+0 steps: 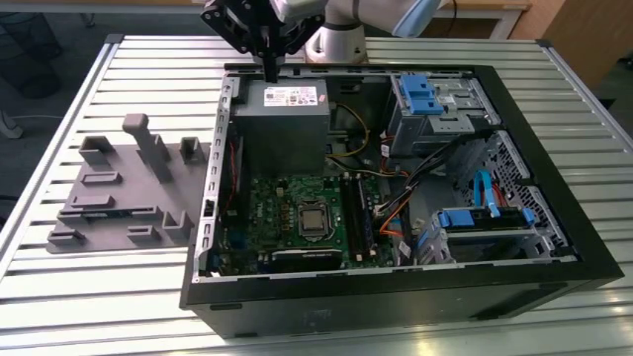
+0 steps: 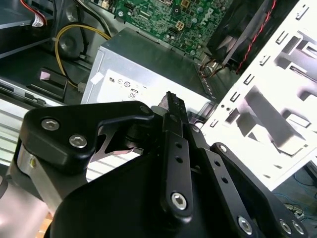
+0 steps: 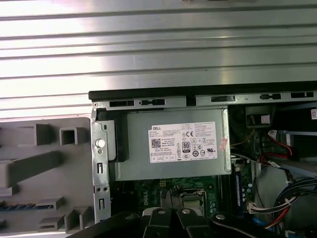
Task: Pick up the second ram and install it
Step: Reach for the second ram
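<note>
We see the gripper [image 1: 269, 74] hanging above the far rim of the open computer case [image 1: 396, 293], over the back edge of the grey power supply [image 1: 282, 119]. It touches nothing. In both wrist views its fingers [image 3: 159, 218] are drawn together at the tips with nothing clamped between them.

The second ram [image 3: 25, 205] is not in the gripper. In the first wrist view we make it out as a dark-blue strip standing on edge in a long slot of the grey holder [image 3: 29, 168]. That holder rests on the slatted worktop [image 1: 148, 67], toward the edge at the exterior view's left, just beside the case wall. The gripper is well apart from the ram, nearer the worktop's far edge.

Inside the case, the green motherboard [image 1: 287, 215] lies below the power supply, on the side nearer the worktop's front edge. Light-blue drive-bay clips [image 1: 420, 93] sit toward the exterior view's right. We cannot tell whether any stick already sits in the motherboard's slots.
</note>
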